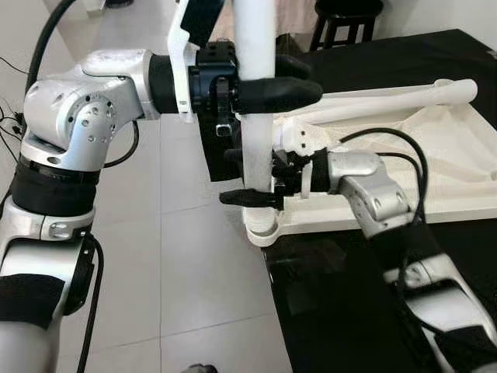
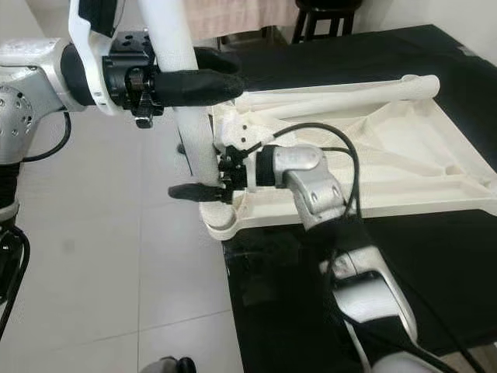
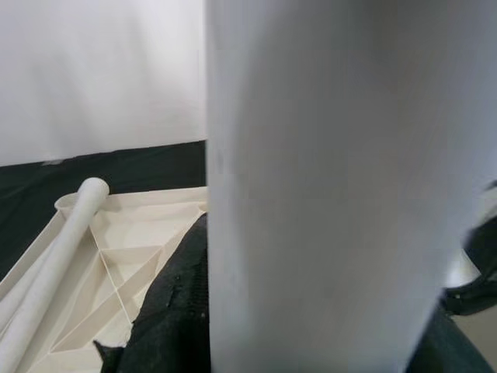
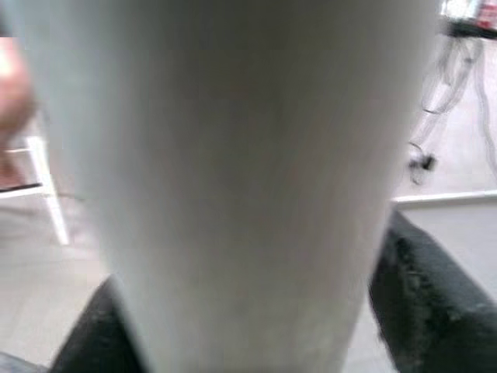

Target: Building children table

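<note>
Far left: silver left arm, elbow bent, reaching rightward across pale tiled floor. At its end, left gripper, black fingers closed around upright white leg, one finger in front of the tube, the other behind it. Same grip in the left wrist view: leg close before the lens, black finger pressed against its side, second leg lying beyond on the tabletop's ribbed underside.

Middle: leg standing vertical, lower end seated in round corner socket of upturned white tabletop. Just above the socket, right gripper clamped on the same leg, well below the left gripper; one black finger crossing in front of the tube near its base. In the right wrist view, leg blurred and very near, dark fingers hugging it on both sides.

Right: tabletop lying upside down on black table, socket corner overhanging the table's edge above the floor. Second leg resting flat along the tabletop's far rim, one end near the upright leg, the other toward the far right. Right arm coming up from lower right over the black table, black cable looping above its wrist. Dark stool on the floor beyond the table, at top.
</note>
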You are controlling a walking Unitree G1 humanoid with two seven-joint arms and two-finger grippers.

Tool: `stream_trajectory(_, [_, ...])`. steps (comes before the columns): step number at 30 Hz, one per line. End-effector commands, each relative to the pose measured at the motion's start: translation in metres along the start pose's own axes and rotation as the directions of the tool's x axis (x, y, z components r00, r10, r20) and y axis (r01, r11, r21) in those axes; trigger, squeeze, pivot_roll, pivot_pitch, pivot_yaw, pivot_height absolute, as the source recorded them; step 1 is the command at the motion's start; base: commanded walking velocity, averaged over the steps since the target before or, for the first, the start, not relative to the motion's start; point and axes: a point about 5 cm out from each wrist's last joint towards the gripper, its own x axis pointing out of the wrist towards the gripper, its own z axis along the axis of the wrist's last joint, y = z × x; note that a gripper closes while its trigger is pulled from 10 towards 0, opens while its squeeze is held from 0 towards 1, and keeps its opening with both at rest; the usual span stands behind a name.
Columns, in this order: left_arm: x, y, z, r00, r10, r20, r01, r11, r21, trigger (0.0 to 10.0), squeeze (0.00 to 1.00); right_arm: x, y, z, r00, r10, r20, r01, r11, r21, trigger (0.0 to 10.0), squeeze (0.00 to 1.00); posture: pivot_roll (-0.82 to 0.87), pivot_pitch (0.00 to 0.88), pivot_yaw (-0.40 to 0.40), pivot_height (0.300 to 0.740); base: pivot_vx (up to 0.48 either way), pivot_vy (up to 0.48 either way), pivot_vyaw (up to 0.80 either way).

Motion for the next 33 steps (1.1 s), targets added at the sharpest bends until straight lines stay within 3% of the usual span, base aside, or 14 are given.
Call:
stream_trajectory(1, [0.013,-0.007,-0.009,0.994,-0.104,-0.025,0.103,0.994,-0.032,0.0,0.00,0.005,-0.002,0.001,0.999,0.035,-0.008,-0.035,0.999,-0.014,0.0,0.00,0.06,0.157,0.049,0.740,0.000,0.000,0.00])
stream_trajectory(6, [0.020,0.000,-0.012,0.991,-0.135,-0.025,0.134,0.990,-0.036,0.0,0.00,0.008,-0.005,-0.001,0.998,0.064,-0.012,-0.065,0.998,-0.021,0.0,0.00,0.06,0.154,0.059,0.740,0.000,0.000,0.00])
stream_trajectory(12, [0.020,0.002,-0.002,0.989,-0.146,0.038,0.147,0.989,-0.029,0.0,0.00,0.009,-0.004,-0.003,0.997,0.080,0.001,-0.080,0.997,-0.019,0.0,0.00,0.05,0.148,0.060,0.740,0.000,0.000,0.00])
stream_trajectory(17, [0.010,-0.009,0.001,0.958,-0.264,0.109,0.275,0.957,-0.096,0.0,0.00,0.009,0.003,-0.008,0.992,0.123,0.034,-0.123,0.992,-0.003,0.0,0.00,0.05,0.130,0.061,0.740,0.000,0.000,0.00])
stream_trajectory(25, [0.006,-0.015,-0.003,0.944,-0.311,0.109,0.322,0.942,-0.100,0.0,0.00,0.009,0.005,-0.010,0.989,0.133,0.066,-0.133,0.991,0.003,0.0,0.00,0.04,0.124,0.062,0.740,0.000,0.000,0.00])
stream_trajectory(30, [0.011,-0.017,-0.006,0.946,-0.303,0.112,0.314,0.945,-0.092,0.0,0.00,0.009,0.006,-0.013,0.989,0.124,0.080,-0.125,0.992,0.010,0.0,0.00,0.04,0.122,0.059,0.740,0.000,0.000,0.00])
stream_trajectory(33, [0.025,-0.020,-0.004,0.947,-0.298,0.120,0.308,0.948,-0.081,0.0,0.00,0.008,0.006,-0.014,0.990,0.112,0.083,-0.113,0.993,0.013,0.0,0.00,0.03,0.121,0.060,0.740,0.000,0.000,0.00])
